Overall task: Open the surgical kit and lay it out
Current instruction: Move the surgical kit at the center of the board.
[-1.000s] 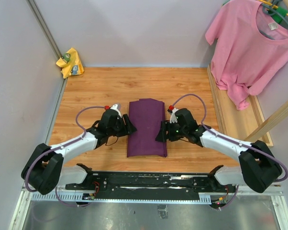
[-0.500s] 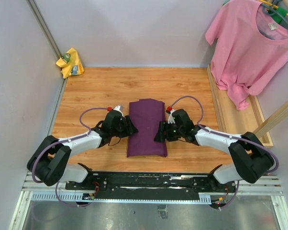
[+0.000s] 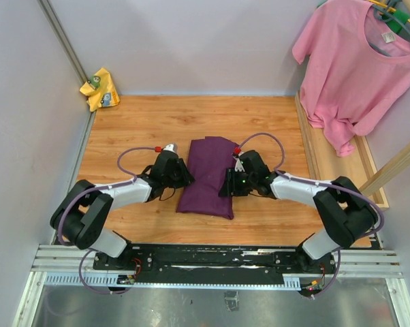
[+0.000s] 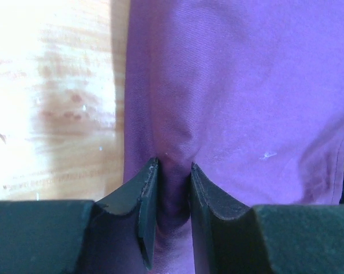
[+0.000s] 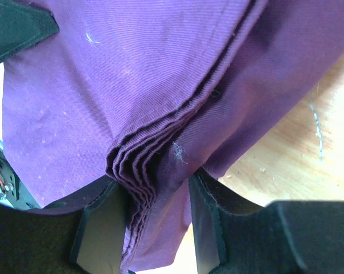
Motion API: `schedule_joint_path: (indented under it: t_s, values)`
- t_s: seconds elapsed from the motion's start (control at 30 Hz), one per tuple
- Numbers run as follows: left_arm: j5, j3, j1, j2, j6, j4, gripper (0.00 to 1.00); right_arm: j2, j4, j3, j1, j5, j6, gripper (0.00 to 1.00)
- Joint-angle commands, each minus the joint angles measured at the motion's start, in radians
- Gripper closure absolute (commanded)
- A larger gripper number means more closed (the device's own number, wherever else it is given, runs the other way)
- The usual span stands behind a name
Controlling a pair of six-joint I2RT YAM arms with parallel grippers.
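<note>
A dark purple cloth wrap (image 3: 208, 174), folded into a long bundle, lies rumpled at the middle of a wooden table (image 3: 137, 122), its layered edges bunched.

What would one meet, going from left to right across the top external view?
yellow rag → left pincer → purple cloth wrap → right pincer → pink T-shirt
</note>
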Motion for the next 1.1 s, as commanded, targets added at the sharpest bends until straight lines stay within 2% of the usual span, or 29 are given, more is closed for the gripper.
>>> schedule_joint_path:
  t_s: [0.0, 0.23, 0.43, 0.6, 0.8, 1.07]
  values:
    - [0.015, 0.070, -0.012, 0.089, 0.010, 0.016, 0.74, 0.064, 0.010, 0.071, -0.001, -0.014, -0.027, 0.59]
    - [0.032, 0.197, 0.029, 0.180, 0.031, 0.000, 0.75, 0.141, -0.017, 0.200, -0.099, -0.062, -0.079, 0.57]
    - [0.089, 0.266, 0.112, 0.248, 0.042, 0.027, 0.76, 0.256, -0.064, 0.360, -0.149, -0.092, -0.135, 0.53]
    - [0.125, 0.339, 0.190, 0.302, 0.068, 0.016, 0.76, 0.368, -0.088, 0.495, -0.161, -0.120, -0.138, 0.53]
    - [0.131, 0.443, 0.233, 0.359, 0.112, -0.022, 0.74, 0.478, -0.092, 0.610, -0.163, -0.143, -0.117, 0.53]
    - [0.158, 0.480, 0.273, 0.392, 0.115, -0.013, 0.72, 0.560, -0.112, 0.706, -0.181, -0.170, -0.116, 0.51]
